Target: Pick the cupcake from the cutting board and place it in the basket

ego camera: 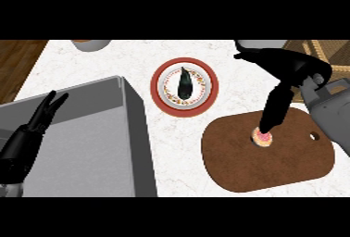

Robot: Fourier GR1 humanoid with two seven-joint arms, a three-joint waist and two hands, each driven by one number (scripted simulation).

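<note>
The right hand (287,69) reached down over the brown cutting board (273,162), straight fingers (273,113) touching the cupcake (263,137); the left hand (44,113) rested open.

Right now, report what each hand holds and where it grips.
Nothing is held. The right hand reaches down with fingers touching the cupcake on the cutting board; the left hand rests open.

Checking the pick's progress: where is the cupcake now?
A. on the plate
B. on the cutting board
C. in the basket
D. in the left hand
B: the cupcake sits on the cutting board, with the right hand reaching its fingers down onto it.
</note>
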